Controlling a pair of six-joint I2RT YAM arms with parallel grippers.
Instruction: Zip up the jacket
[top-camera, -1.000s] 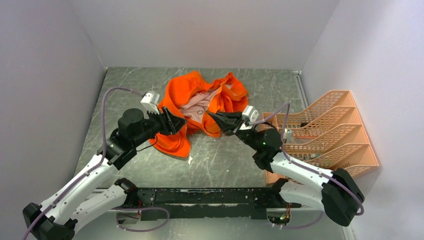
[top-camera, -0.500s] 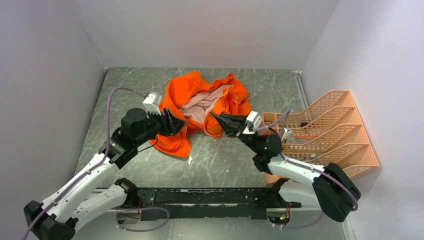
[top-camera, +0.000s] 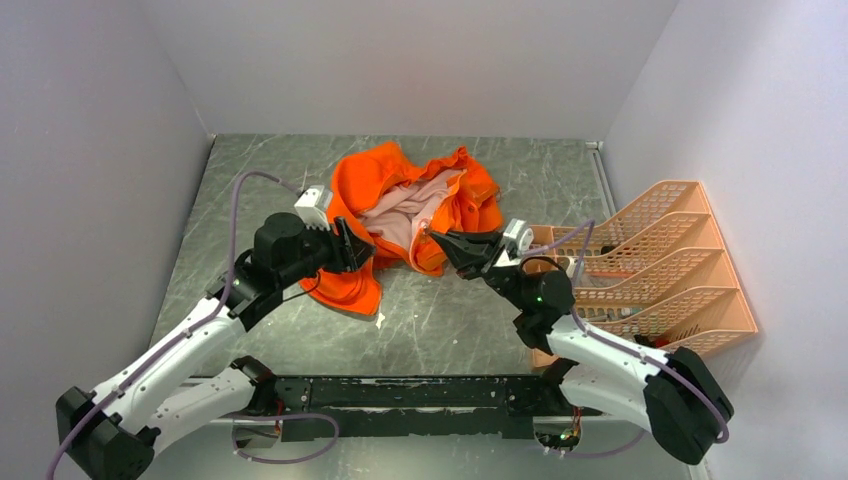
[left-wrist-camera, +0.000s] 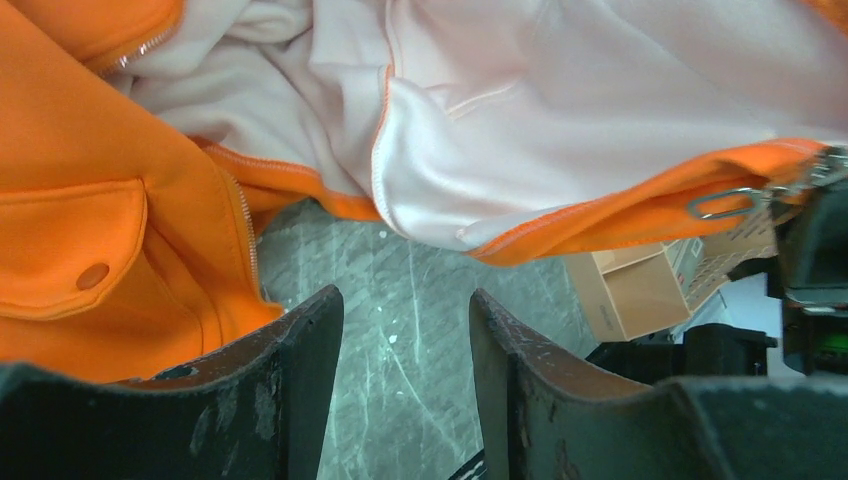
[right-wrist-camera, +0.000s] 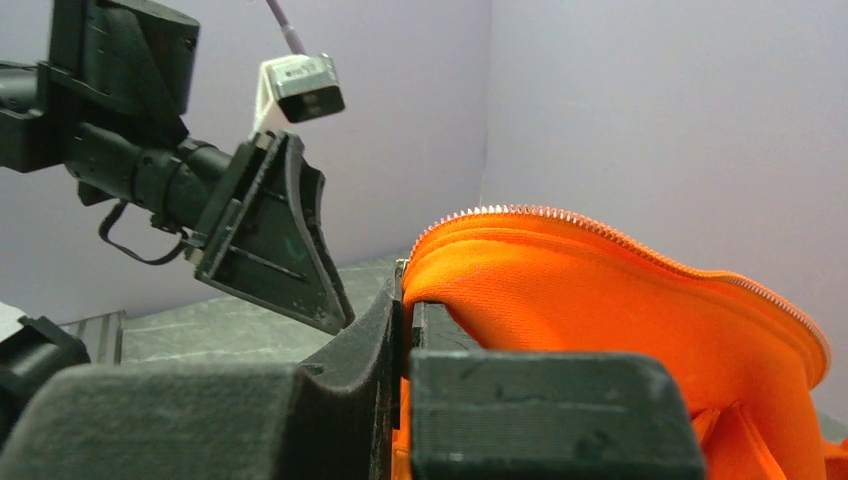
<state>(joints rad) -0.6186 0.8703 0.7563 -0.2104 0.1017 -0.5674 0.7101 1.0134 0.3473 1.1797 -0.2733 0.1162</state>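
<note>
The orange jacket (top-camera: 420, 205) lies crumpled and unzipped at the table's middle back, its pale pink lining (top-camera: 400, 215) showing. My right gripper (top-camera: 436, 243) is shut on the jacket's lower right front edge (right-wrist-camera: 520, 270), with the zipper teeth (right-wrist-camera: 620, 238) running along the lifted fold. My left gripper (top-camera: 352, 250) is open and empty, just left of that edge, above the bare table beside the pocket panel (left-wrist-camera: 70, 250). The metal zipper pull (left-wrist-camera: 725, 203) shows in the left wrist view at the right, by the right gripper's tip.
A peach basket rack (top-camera: 650, 270) stands at the right edge of the table, beside my right arm. Grey walls close in the left, back and right. A small white scrap (top-camera: 380, 320) lies on the table in front of the jacket.
The right gripper has shifted slightly right and nearer with the jacket edge in it. The left gripper has moved a little down.
</note>
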